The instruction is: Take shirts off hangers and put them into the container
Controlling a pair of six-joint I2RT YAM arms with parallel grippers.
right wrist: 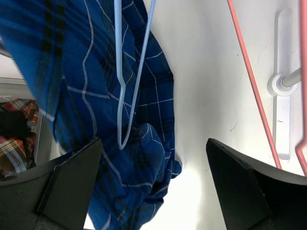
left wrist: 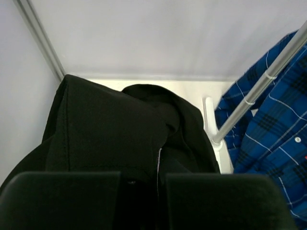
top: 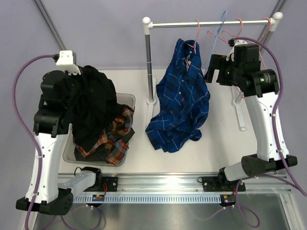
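My left gripper (left wrist: 143,191) pinches the plain black fabric shirt (top: 93,108), which hangs over the translucent grey plastic tub (top: 125,99) at the left of the top view. My right gripper (right wrist: 153,141) stands spread at upper right, beside the blue white-checked shirt (top: 182,110) at centre.

White-shelled arms (top: 266,124), black joints (top: 53,103) — purple cables (top: 21,72)

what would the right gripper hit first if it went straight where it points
Probably the blue shirt, or the blue hanger hanging just off-centre before the right gripper; depth is unclear.
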